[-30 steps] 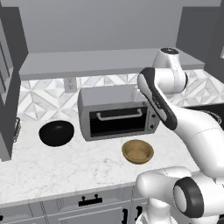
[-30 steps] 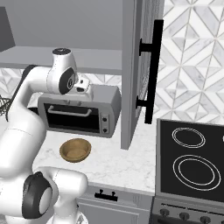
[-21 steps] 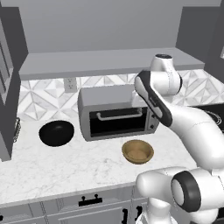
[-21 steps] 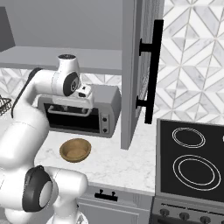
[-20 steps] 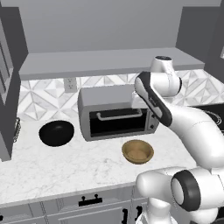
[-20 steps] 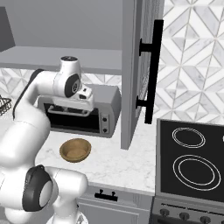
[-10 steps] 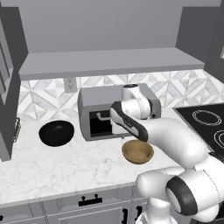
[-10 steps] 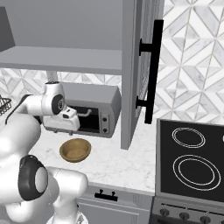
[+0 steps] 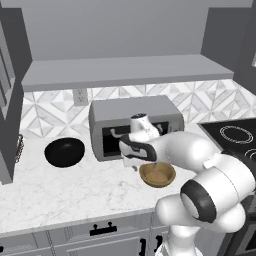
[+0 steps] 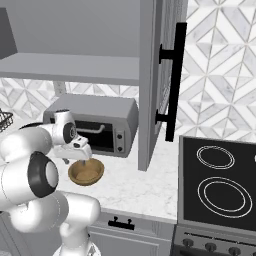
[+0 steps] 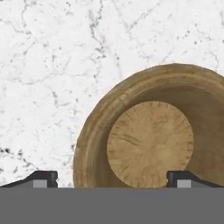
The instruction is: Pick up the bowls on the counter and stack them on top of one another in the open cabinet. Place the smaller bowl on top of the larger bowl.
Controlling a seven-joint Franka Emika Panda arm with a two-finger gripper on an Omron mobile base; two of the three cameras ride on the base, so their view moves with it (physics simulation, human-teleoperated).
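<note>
Having swung down from in front of the toaster oven (image 9: 135,126), gripper (image 11: 112,177), jaws spread wide and empty, now straddles tan bowl's (image 11: 155,138) left rim, grasp pending.

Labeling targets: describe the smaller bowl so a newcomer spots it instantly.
Start at the silver toaster oven on the white marble counter. Just in front of its right half sits a shallow, tan wooden round bowl. The other bowl, left of the oven, is glossy black and wider.
</note>
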